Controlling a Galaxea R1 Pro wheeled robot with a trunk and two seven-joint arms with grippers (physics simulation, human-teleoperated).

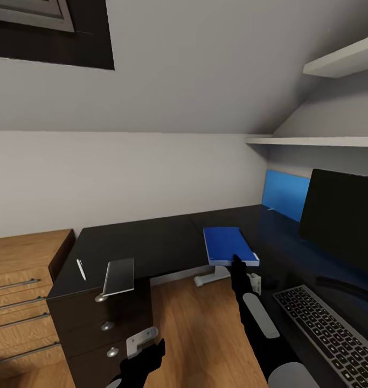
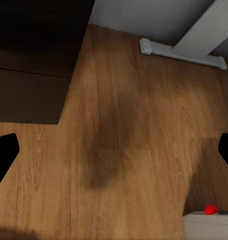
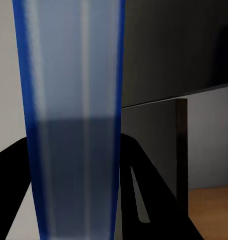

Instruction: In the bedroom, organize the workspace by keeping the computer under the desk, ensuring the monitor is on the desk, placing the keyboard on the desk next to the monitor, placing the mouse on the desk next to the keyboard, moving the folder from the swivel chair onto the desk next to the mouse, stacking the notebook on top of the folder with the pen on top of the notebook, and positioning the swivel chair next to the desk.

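Head view shows our right pincer clamped on the blue folder at the bench edge, left pincer wide; next, we judge, release it beside the keyboard.

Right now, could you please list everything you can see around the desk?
desk: one, black, L-shaped, against the white wall
folder: one, bright blue, at the desk's front edge
notebook: one, grey, on the desk above the drawers
pen: one, white, beside the notebook
monitor: one, black, on the desk at right
keyboard: one, black keys, in front of the monitor
wall panel: one, blue, behind the desk
shelves: two, white, upper right
drawer chest: one, light wood, left of the desk
left hand: black, open, over the wood floor
right hand: black, closed on the folder's edge
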